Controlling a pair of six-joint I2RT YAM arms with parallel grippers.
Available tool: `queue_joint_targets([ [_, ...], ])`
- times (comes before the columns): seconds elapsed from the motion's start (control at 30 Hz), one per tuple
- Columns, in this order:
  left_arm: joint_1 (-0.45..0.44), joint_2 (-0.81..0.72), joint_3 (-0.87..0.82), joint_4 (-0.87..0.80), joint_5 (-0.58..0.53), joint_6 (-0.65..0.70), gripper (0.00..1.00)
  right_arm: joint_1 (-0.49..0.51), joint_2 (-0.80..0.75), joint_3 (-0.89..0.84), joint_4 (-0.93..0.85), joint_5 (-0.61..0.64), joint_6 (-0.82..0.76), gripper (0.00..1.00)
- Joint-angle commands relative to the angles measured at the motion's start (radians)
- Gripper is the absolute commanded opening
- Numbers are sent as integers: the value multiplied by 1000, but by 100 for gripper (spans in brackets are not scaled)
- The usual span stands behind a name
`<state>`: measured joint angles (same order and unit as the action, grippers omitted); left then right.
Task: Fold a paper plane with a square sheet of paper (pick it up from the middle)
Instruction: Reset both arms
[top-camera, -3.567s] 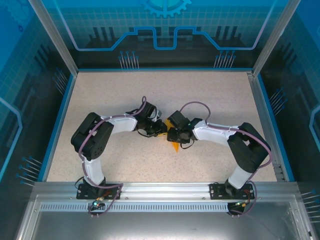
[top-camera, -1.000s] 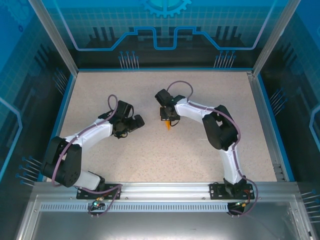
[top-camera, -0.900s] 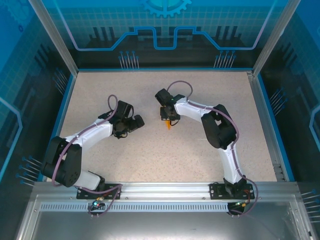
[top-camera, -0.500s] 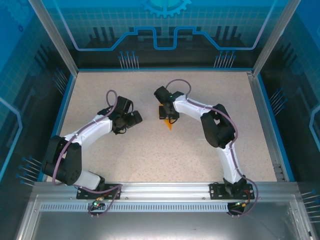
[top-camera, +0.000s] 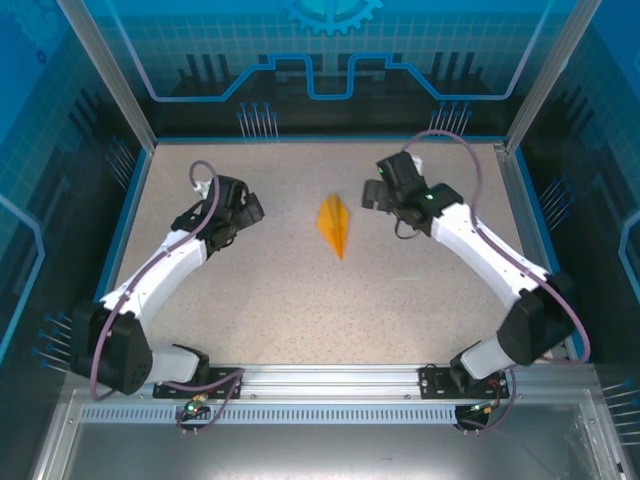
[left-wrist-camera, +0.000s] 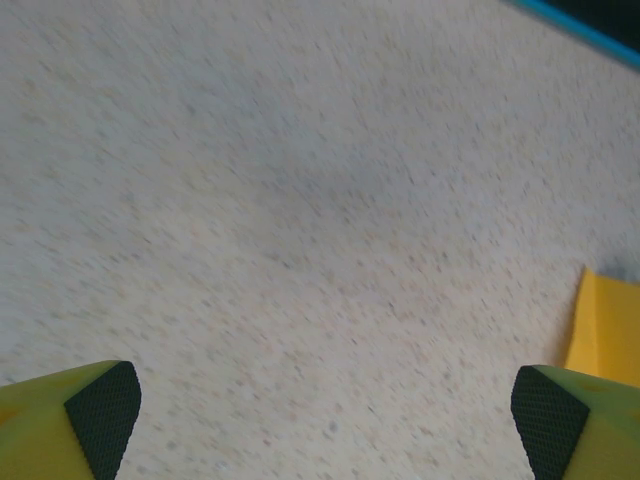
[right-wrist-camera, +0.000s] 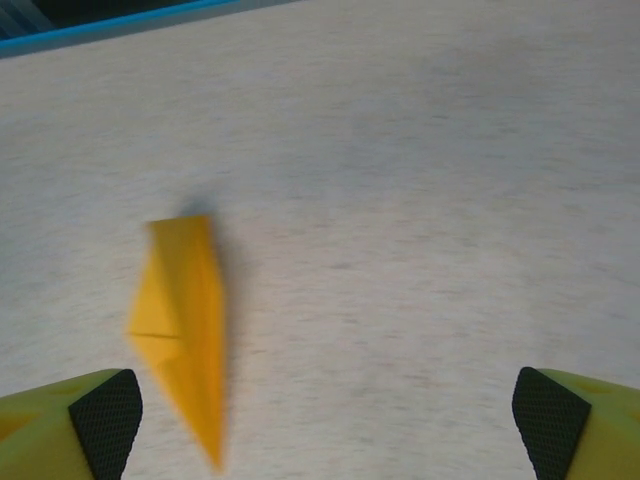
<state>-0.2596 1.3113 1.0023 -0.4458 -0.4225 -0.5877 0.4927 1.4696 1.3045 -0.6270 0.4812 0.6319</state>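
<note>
Withdrawn since earlier frame: right gripper (top-camera: 372, 193), off paper plane (top-camera: 334, 226) and well out to right; left gripper (top-camera: 250, 208) pulled back to left too. Spread fully wide on both sides, nothing held; black textured pads (right-wrist-camera: 105, 408) at far corners, bare table (top-camera: 250, 300) between.

Lying free on table, ahead and left of right gripper, ahead and right of left gripper, between the 2. Probably released as finished fold, arms clearing.

Thin orange-yellow paper, matte, slim dart, 1 centre crease, long point toward arm bases. Speckled beige tabletop, fine-grained.
</note>
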Motion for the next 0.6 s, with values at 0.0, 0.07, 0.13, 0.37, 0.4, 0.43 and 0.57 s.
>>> queue_joint_targets([
  [0.0,47,-65,-87,82,-138,86,99,-83,-102,-163,59,168,-33,99],
  [0.07,71,-89,-157,169,-163,127,98,-139,-180,-268,119,222,-49,99],
  [0.13,89,-99,-223,256,-183,173,98,-198,-251,-384,231,250,-103,99],
  [0.37,151,-84,-409,545,-143,335,98,-333,-337,-752,710,138,-337,100],
  [0.4,162,-87,-444,615,-106,360,98,-336,-316,-778,761,123,-367,99],
  [0.43,172,-89,-471,657,-81,376,98,-338,-295,-791,799,107,-386,99],
  [0.57,205,-74,-564,881,91,439,99,-340,-189,-834,985,29,-462,99],
])
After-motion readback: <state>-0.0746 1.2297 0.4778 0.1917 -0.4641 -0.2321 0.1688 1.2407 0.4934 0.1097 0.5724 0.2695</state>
